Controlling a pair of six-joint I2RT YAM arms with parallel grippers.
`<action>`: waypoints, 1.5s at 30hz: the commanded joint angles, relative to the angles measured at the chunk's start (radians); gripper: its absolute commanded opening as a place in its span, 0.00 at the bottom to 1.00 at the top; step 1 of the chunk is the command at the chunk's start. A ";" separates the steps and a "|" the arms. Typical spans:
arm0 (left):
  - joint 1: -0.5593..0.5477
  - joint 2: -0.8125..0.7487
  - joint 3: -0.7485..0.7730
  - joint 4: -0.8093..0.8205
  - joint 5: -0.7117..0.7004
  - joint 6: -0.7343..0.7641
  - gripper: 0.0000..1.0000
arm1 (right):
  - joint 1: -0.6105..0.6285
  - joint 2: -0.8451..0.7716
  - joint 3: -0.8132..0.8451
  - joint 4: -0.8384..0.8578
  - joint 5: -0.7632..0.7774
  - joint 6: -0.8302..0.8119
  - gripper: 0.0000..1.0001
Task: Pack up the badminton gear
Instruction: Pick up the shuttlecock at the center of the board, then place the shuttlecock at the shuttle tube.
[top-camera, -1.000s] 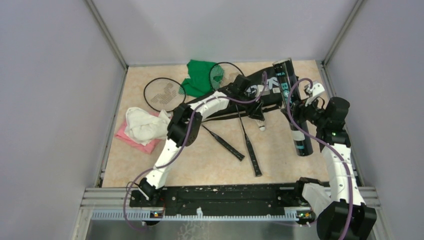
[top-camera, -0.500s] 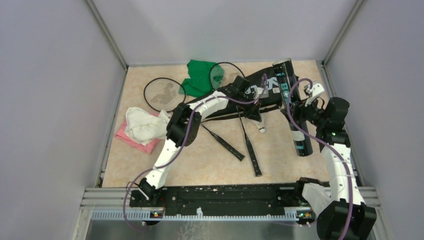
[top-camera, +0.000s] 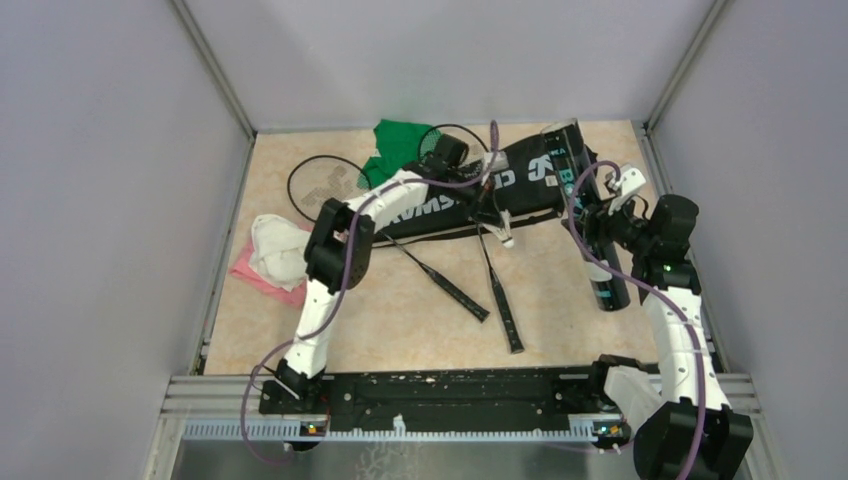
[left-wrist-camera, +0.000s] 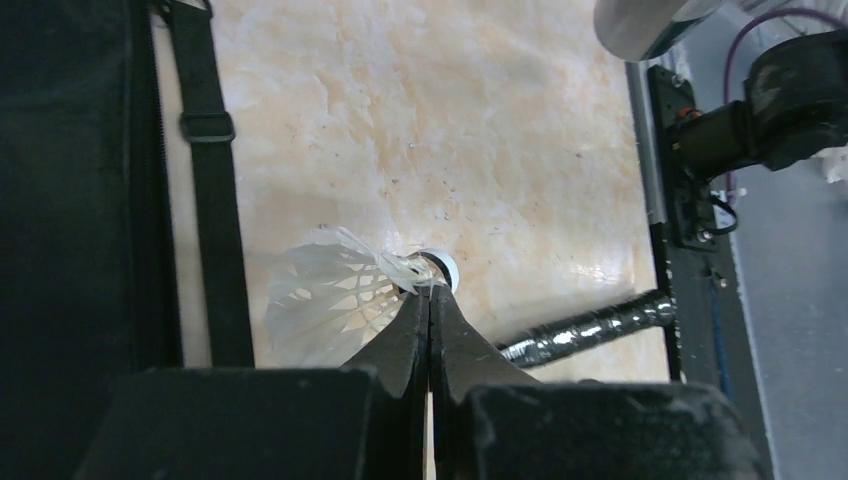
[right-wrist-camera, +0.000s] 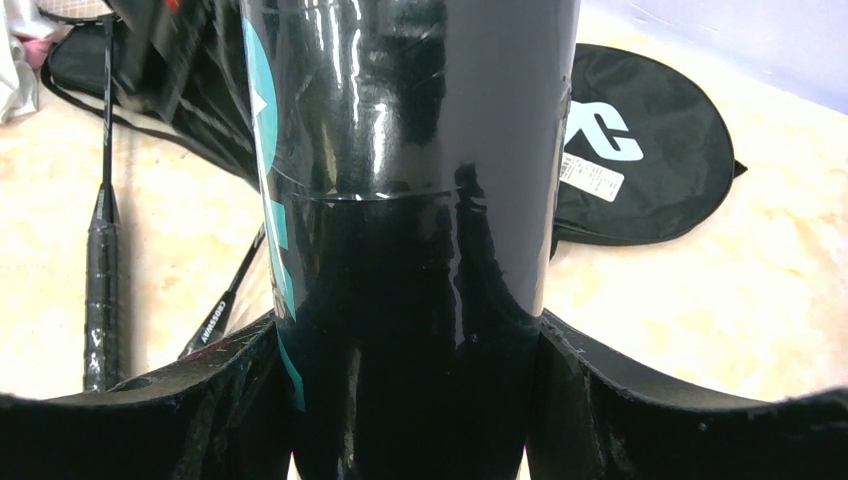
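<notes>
Racket bag (top-camera: 535, 170): lettering partly covered by the left arm (top-camera: 395, 195); tube (right-wrist-camera: 410, 200) beside it cut off top and bottom.

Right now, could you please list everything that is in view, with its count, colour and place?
rackets: 2, black, on the table, handles toward the arms
shuttlecock: 1, white, in front of the bag, gripped
tube: 1, black with teal lettering, right side, gripped
bag: 1, black with pale lettering, far middle
green cloth: 1, green, far edge, by the bag's left end
white cloth: 1, white, left side, on the pink cloth
pink cloth: 1, pink, under the white cloth
table: 1, beige
left gripper: 1, black, shut on the shuttlecock
right gripper: 1, black, clamped around the tube
</notes>
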 joint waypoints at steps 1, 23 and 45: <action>0.072 -0.185 -0.081 0.141 0.105 -0.111 0.00 | -0.010 -0.010 0.019 0.020 -0.060 -0.063 0.34; 0.308 -0.760 -0.384 0.183 0.054 -0.249 0.00 | 0.262 0.122 0.107 -0.223 -0.179 -0.415 0.34; 0.266 -0.919 -0.573 0.271 0.039 -0.303 0.00 | 0.414 0.187 0.128 -0.211 -0.208 -0.444 0.34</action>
